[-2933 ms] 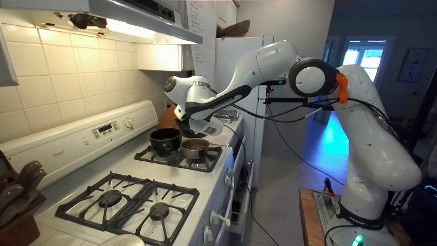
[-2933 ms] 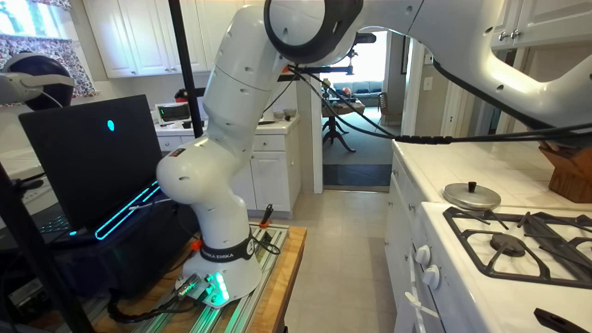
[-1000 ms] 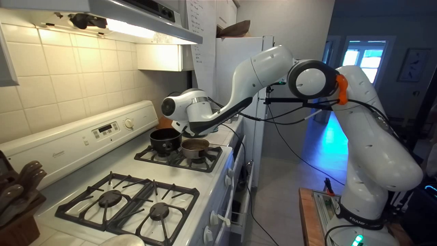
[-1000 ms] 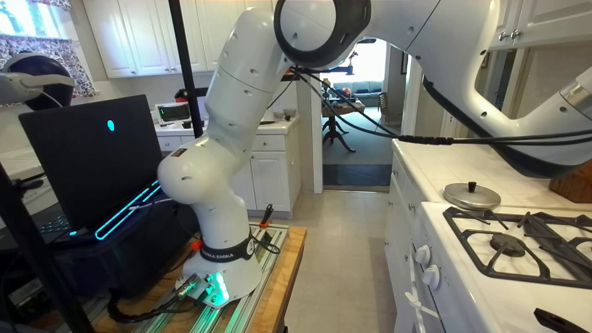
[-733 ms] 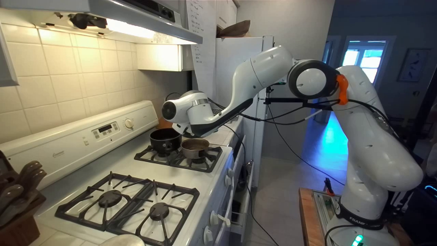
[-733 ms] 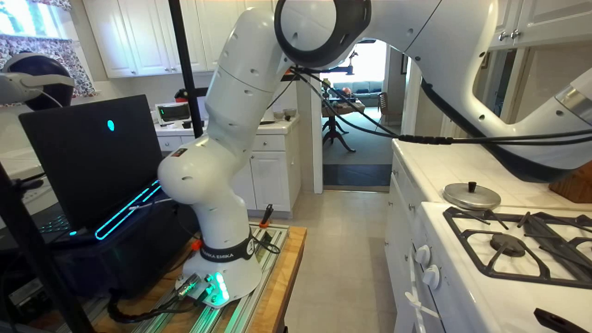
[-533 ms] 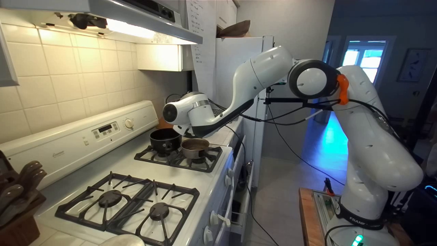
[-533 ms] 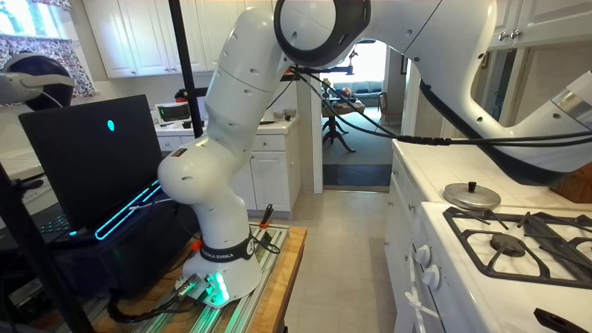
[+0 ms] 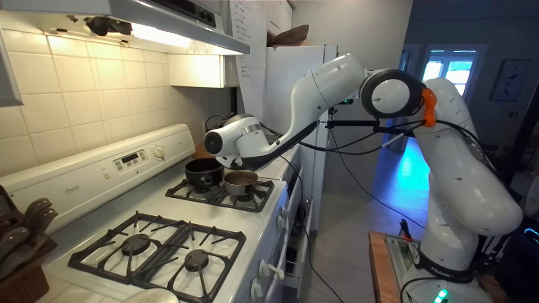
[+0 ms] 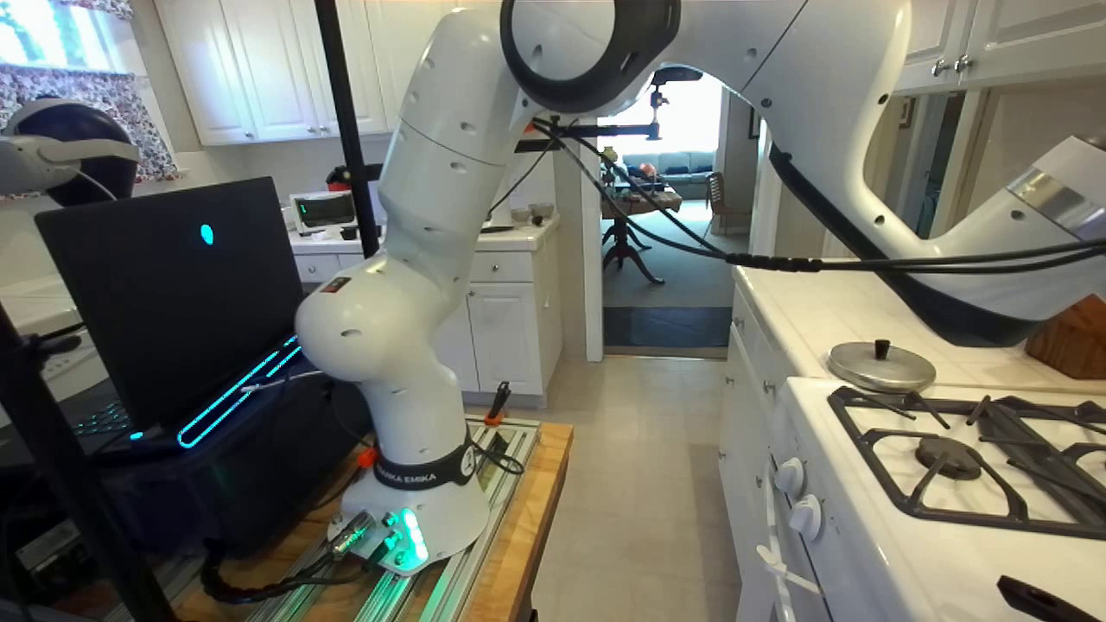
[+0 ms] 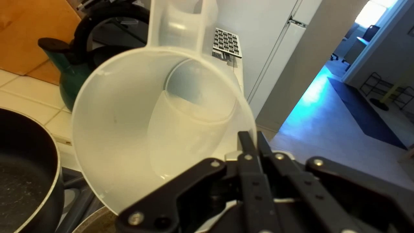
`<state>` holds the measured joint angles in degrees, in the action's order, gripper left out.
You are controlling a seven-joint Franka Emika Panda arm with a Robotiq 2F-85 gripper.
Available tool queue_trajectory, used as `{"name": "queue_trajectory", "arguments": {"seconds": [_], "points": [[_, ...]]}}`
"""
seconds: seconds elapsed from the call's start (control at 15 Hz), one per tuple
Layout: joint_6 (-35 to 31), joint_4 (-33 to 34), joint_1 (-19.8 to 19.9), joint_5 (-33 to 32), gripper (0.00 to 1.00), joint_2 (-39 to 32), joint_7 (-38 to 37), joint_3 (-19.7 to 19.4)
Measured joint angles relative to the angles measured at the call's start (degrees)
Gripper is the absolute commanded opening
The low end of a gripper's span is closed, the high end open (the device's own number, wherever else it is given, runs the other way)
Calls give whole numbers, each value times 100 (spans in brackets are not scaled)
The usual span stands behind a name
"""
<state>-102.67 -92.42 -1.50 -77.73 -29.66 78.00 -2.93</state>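
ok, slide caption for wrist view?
Gripper pinching a translucent pitcher by its rim; black pot at left, green kettle behind.

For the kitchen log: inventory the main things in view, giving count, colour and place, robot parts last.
stove: 1, white, under the range hood
larger pot: 1, black, on the stove
smaller pot: 1, greyish, beside the larger pot
lid: 1, silver, on a tiled counter
knife block: 1, brown, near the lid
jug: 1, translucent white, in the gripper
kettle: 1, green and black, behind the jug in the wrist view
refrigerator: 1, white, beyond the stove
laptop: 1, black, across from the stove
arm: 1, white, extended toward the stove
gripper: 1, black, shut on the jug's rim
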Motion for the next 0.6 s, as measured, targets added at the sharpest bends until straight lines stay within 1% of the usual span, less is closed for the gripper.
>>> {"name": "queue_trajectory", "arguments": {"seconds": [0.2, 0.6], "points": [[39, -162, -34, -187, 1, 103, -172, 1], [49, -304, -8, -194, 1, 137, -402, 0]]}}
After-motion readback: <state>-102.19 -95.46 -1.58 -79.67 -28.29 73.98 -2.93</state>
